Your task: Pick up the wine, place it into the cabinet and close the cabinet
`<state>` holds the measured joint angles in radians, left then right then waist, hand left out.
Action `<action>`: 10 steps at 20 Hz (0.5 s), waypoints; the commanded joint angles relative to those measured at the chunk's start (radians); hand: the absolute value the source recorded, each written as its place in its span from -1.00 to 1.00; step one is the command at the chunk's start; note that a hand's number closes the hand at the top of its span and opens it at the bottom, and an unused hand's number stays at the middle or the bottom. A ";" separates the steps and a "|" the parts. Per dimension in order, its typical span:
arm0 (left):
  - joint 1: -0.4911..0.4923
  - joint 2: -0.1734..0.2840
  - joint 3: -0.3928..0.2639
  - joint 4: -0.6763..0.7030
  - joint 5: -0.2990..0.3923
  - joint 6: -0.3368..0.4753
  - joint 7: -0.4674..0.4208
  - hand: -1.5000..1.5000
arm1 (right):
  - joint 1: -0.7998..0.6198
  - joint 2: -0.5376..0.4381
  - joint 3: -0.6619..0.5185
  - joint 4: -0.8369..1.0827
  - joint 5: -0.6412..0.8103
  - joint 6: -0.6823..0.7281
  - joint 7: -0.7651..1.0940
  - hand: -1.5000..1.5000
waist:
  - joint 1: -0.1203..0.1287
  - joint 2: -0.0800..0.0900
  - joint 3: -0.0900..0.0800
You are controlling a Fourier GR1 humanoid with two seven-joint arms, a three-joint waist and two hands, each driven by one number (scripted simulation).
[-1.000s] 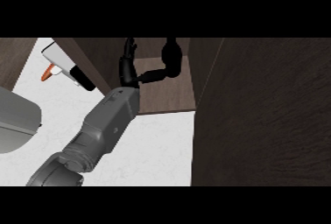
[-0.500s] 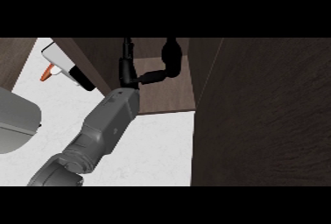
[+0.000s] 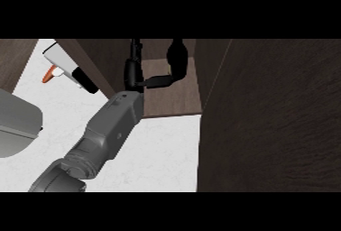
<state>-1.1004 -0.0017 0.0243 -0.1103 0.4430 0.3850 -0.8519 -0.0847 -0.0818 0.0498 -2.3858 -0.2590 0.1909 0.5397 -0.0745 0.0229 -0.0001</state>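
Only one arm shows, rising from the lower left; I take it for my left. Its black left hand [image 3: 135,67] reaches into the dark wooden cabinet [image 3: 170,97] at the top middle. The fingers point straight up and the thumb [image 3: 176,56] spreads out to the right, so the hand is open with nothing between them. I cannot make out the wine bottle anywhere. My right hand is out of view.
A large dark wooden panel [image 3: 273,117] fills the right side of the view, close to the arm. A grey rounded appliance [image 3: 15,124] sits at the left edge on the white counter [image 3: 160,149]. A white object with an orange tip and a black part [image 3: 63,67] lies at the upper left.
The hand has stayed in almost the same place in the cabinet. Its fingers have straightened from tilted to upright, and the thumb has not risen.
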 commanded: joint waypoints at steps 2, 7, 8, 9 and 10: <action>0.072 0.002 -0.006 0.011 0.013 -0.054 -0.032 -1.00 | -0.021 0.020 0.040 -0.032 0.017 -0.030 0.027 -1.00 | 0.012 -0.006 -0.002; 0.086 0.002 0.000 -0.010 0.058 -0.078 -0.055 -1.00 | -0.062 -0.015 -0.021 -0.018 -0.035 -0.021 0.042 -1.00 | 0.007 -0.007 -0.001; 0.085 0.002 0.008 -0.006 0.045 -0.095 -0.049 -1.00 | -0.008 0.000 0.022 -0.079 -0.003 -0.032 0.057 -1.00 | 0.016 -0.007 -0.001; 0.097 0.002 -0.005 -0.029 0.069 -0.106 -0.026 -1.00 | 0.014 0.028 0.072 -0.069 0.052 -0.046 0.044 -1.00 | 0.026 -0.018 -0.001; 0.089 0.002 0.001 -0.032 0.075 -0.109 -0.044 -1.00 | 0.027 -0.023 -0.020 -0.098 -0.048 -0.013 0.054 -1.00 | 0.016 -0.013 -0.001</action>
<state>-1.0807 -0.0023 0.0026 -0.1354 0.4774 0.3132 -0.8714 -0.1011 -0.0829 0.0650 -2.3908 -0.2537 0.1699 0.5650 -0.0753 0.0160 -0.0006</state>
